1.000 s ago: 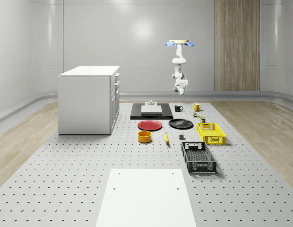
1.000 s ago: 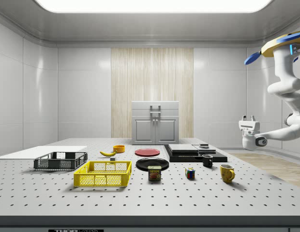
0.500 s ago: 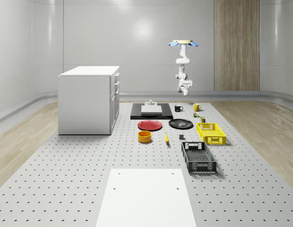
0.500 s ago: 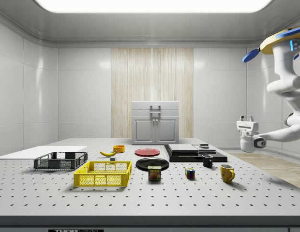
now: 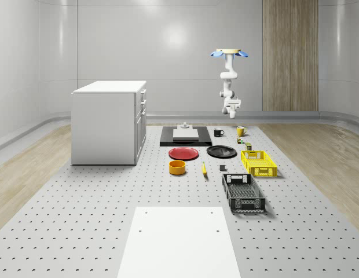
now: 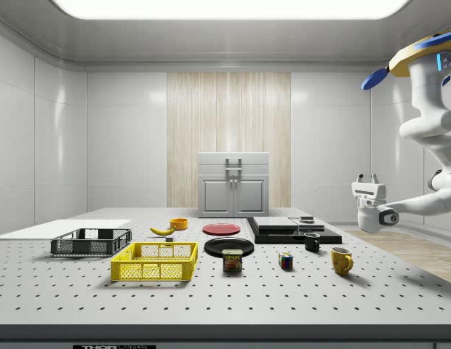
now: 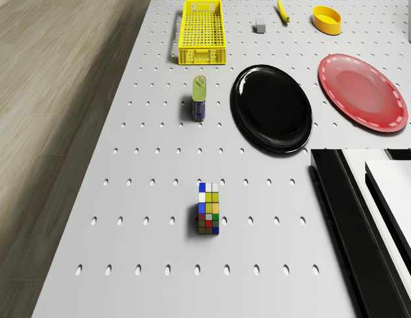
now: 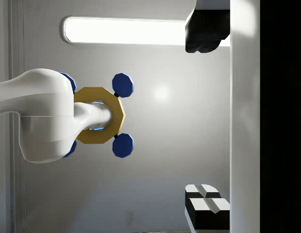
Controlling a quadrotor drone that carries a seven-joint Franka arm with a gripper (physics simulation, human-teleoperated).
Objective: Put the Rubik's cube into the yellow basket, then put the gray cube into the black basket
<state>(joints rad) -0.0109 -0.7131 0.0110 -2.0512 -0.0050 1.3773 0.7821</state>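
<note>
Claw (image 6: 369, 179) points upward, fingers apart and empty, beneath the hovering drone (image 6: 426, 57) past the table's far end. Rubik's cube (image 7: 208, 209) stands on the table (image 7: 159, 265) near a can (image 7: 199, 98); likely light, rigid, best gripped across opposite flat faces.

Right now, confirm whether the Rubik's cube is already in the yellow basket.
No: the Rubik's cube sits on the bare table, apart from the yellow basket beyond the can.
</note>
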